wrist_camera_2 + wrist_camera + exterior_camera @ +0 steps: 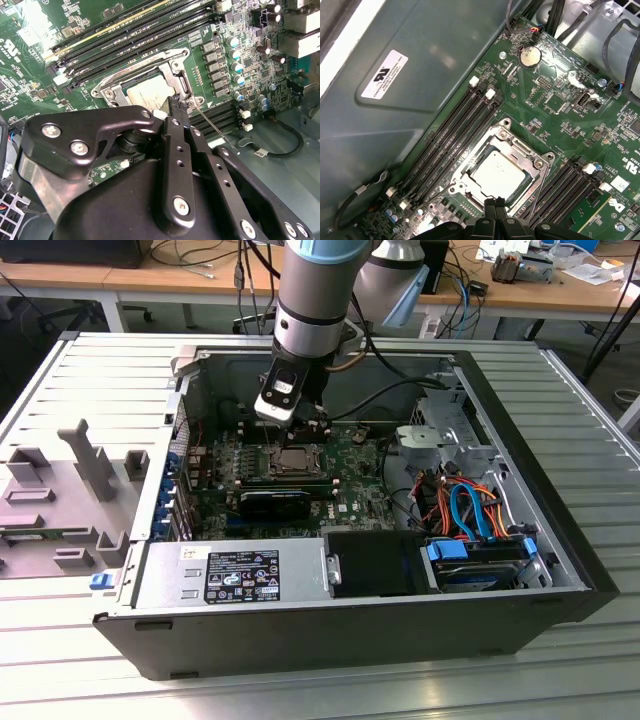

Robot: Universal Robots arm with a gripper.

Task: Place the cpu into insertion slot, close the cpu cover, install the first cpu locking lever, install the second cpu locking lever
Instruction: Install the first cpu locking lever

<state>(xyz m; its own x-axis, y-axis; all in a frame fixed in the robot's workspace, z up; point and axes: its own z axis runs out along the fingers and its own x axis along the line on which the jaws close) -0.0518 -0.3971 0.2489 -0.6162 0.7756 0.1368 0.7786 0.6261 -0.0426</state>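
The cpu (496, 174) lies flat in the insertion slot (470, 172) on the green motherboard (555, 100), its silver top showing. The cpu cover (520, 150) lies down around it, framing the chip. My gripper (495, 204) hovers at the socket's edge with both black fingers pressed together, nothing visible between them. In the second wrist view the fingertips (175, 102) stand at the corner of the cpu (145, 92), next to a thin metal locking lever (210, 125) that sticks out from the cover (177, 67). In the exterior view the gripper (315, 428) hangs just above the socket (295, 462).
Long black memory slots (455, 130) flank the socket on both sides. The open computer case (560, 540) holds a power supply (240, 575), a drive bay with orange and blue cables (470, 510) and a grey side wall (420, 90) close by.
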